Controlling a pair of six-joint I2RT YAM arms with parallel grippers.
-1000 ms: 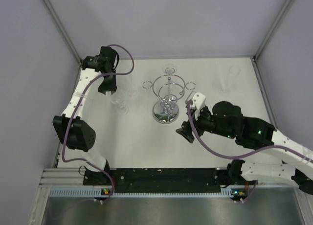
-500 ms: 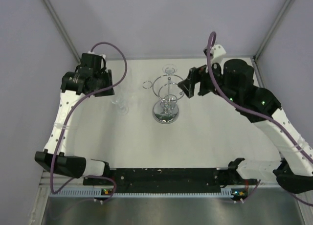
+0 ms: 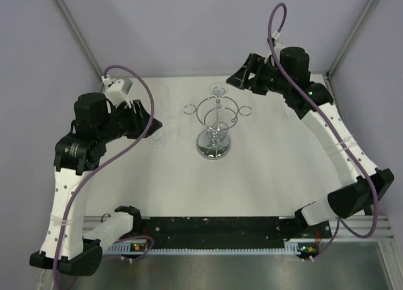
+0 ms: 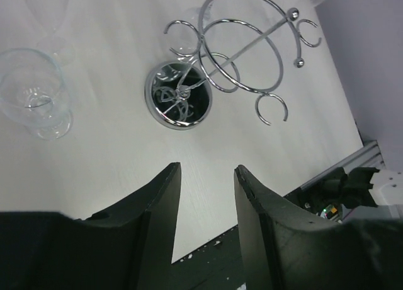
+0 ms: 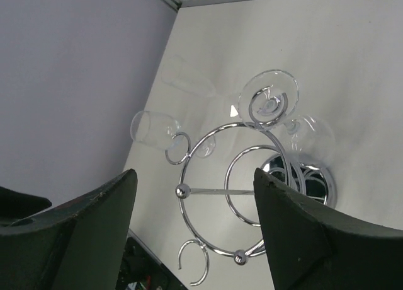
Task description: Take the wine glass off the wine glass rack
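The chrome wine glass rack (image 3: pixel 215 128) stands mid-table on its round mirrored base (image 4: pixel 179 96). One wine glass (image 5: pixel 272 99) hangs upside down from a back loop, its foot resting on the ring and its bowl below; from above it shows at the rack's far side (image 3: pixel 218 88). My right gripper (image 5: pixel 195 176) hovers high behind and to the right of the rack (image 5: pixel 230 195), open and empty, looking down on its rings. Well left of the rack, my left gripper (image 4: pixel 206 173) is raised above the table, open with nothing between its fingers.
Two clear glasses (image 4: pixel 34 94) (image 4: pixel 47 12) stand on the table left of the rack, near the left gripper (image 3: pixel 146 123). Another clear glass (image 3: pixel 296 104) stands at the back right. Grey walls close in the sides and back; the black base rail (image 3: pixel 214 227) runs along the near edge.
The right arm swung from in front of the rack up to its back right, its jaws narrowing a little. The left arm drew back toward the left and lifted.
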